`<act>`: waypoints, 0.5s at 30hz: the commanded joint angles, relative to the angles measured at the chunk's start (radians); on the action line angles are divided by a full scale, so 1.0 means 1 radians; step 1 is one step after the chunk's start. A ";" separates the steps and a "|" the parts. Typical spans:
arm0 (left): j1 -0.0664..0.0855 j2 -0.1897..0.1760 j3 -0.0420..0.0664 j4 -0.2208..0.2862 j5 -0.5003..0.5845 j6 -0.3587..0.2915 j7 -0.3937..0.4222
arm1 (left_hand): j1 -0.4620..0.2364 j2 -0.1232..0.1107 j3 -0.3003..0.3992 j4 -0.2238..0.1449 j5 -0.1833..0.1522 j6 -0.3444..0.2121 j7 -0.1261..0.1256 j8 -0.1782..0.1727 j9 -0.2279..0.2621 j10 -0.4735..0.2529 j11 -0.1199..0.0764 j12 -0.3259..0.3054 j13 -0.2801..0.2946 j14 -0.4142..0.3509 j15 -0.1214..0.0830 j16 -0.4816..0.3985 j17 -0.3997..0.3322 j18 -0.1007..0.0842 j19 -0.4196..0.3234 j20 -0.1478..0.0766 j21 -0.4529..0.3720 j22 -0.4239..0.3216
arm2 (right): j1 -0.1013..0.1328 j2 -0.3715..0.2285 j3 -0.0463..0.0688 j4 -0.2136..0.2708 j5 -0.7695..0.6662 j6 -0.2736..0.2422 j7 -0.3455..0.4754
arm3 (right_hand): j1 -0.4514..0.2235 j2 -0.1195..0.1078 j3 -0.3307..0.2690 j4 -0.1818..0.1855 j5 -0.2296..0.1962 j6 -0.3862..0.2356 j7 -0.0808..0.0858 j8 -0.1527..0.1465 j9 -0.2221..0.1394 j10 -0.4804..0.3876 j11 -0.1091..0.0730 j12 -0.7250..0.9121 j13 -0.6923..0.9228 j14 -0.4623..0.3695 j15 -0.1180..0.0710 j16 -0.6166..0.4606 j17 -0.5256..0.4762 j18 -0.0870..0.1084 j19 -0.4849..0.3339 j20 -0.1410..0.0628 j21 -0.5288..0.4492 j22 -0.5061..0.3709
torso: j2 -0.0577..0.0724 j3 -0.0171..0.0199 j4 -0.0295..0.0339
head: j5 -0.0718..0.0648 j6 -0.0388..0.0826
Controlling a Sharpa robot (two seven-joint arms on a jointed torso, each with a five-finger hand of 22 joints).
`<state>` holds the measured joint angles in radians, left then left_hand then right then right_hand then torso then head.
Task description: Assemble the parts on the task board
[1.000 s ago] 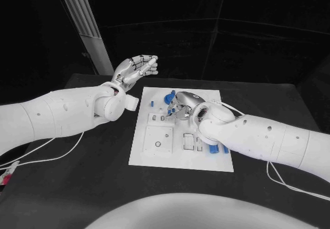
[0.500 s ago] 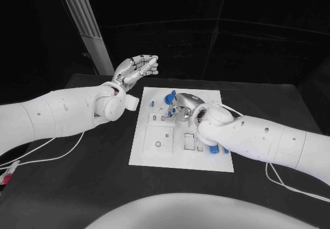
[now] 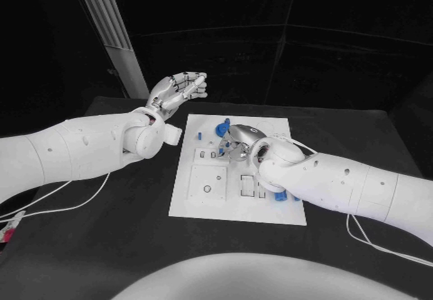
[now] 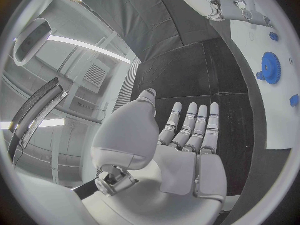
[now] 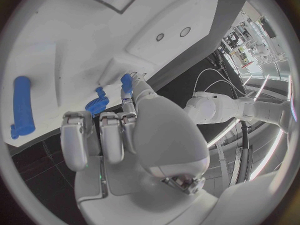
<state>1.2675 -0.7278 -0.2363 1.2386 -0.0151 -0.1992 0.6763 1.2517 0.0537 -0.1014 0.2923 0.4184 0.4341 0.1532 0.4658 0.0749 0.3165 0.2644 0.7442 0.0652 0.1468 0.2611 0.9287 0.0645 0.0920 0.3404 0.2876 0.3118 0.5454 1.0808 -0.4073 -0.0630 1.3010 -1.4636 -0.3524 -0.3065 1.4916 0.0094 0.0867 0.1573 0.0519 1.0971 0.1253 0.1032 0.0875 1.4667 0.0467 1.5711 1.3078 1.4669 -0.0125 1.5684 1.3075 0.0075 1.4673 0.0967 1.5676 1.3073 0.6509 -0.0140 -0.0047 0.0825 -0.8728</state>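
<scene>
- My right robot hand (image 3: 239, 140) sits low over the middle of the task board (image 3: 203, 206). From the head I see mostly its silver back, so I cannot tell from there what the fingers are doing.
- The right wrist view fills that in: the fingers (image 5: 112, 135) are curled inward, and a small blue part (image 5: 127, 83) shows just past the fingertips. I cannot tell whether it is pinched or merely touched.
- That same view shows a blue gear (image 5: 97, 104) just beside the fingers and a long blue bar (image 5: 22, 107) lying flat on the white plate.
- My left robot hand (image 3: 179, 89) is raised beyond the board's far left corner, over the table's far edge, holding nothing. The left wrist view shows its fingers (image 4: 194, 127) straight and side by side.
- The left wrist view also shows a large blue gear (image 4: 271, 68) on the board, which the head view has at the far edge (image 3: 219, 129).
- More blue pieces (image 3: 281, 196) lie near the board's right edge, against my right forearm.
- The black table (image 3: 108, 237) lies bare around the board's near and left edges.
</scene>
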 commanded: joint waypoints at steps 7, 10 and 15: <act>0.003 -0.001 0.001 0.003 -0.004 0.002 0.153 | 0.003 0.009 -0.006 0.000 0.006 -0.007 0.142 0.006 -0.001 -0.007 0.001 0.004 0.000 -0.004 0.000 0.001 0.000 -0.006 -0.007 0.003 -0.006 -0.001 | 0.000 0.005 0.001 -0.005 -0.005 0.016 0.016 | 0.004 0.002 -0.001 -0.008 0.005 0.008 -0.002 -0.003 -0.002 0.104 0.007 0.000 0.263 0.104 0.008 0.002 0.263 -0.007 0.103 0.006 0.003 0.263 | 0.000 -0.0003 0.0004 | -0.003 0.000; 0.003 -0.001 0.001 0.003 -0.004 0.002 0.153 | 0.003 0.009 -0.006 0.000 0.006 -0.007 0.142 0.006 -0.001 -0.007 0.001 0.004 0.000 -0.004 0.000 0.001 0.000 -0.006 -0.007 0.003 -0.006 -0.001 | -0.001 0.007 0.001 -0.008 -0.005 0.017 0.015 | 0.003 0.001 -0.002 -0.008 0.004 0.005 -0.002 -0.005 -0.003 0.104 0.008 0.000 0.263 0.104 0.008 0.002 0.263 -0.007 0.103 0.007 0.003 0.263 | 0.000 -0.0001 0.0003 | -0.003 0.000; 0.003 -0.002 0.001 0.003 -0.004 0.003 0.153 | 0.003 0.009 -0.006 0.000 0.006 -0.007 0.142 0.006 -0.001 -0.007 0.001 0.004 0.000 -0.004 0.000 0.001 0.000 -0.006 -0.007 0.003 -0.006 -0.001 | -0.002 0.008 0.000 -0.011 -0.005 0.018 0.014 | 0.000 -0.003 -0.005 -0.009 0.003 -0.001 -0.001 -0.012 -0.005 0.104 0.009 0.000 0.263 0.104 0.010 0.002 0.263 -0.007 0.103 0.008 0.003 0.263 | -0.001 -0.0003 -0.0001 | -0.003 0.000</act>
<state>1.2684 -0.7289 -0.2363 1.2400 -0.0151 -0.1992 0.6763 1.2517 0.0537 -0.1014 0.2923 0.4184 0.4341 0.1532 0.4658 0.0749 0.3164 0.2644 0.7441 0.0651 0.1468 0.2611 0.9287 0.0645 0.0920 0.3404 0.2876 0.3118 0.5455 1.0771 -0.4006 -0.0630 1.2911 -1.4639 -0.3429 -0.3004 1.4915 0.0093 0.0839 0.1547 0.0518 1.0983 0.1216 0.0951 0.0820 1.4667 0.0466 1.5711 1.3078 1.4631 -0.0088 1.5683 1.3074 0.0074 1.4673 0.0966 1.5676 1.3073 0.6510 -0.0143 -0.0047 0.0782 -0.8728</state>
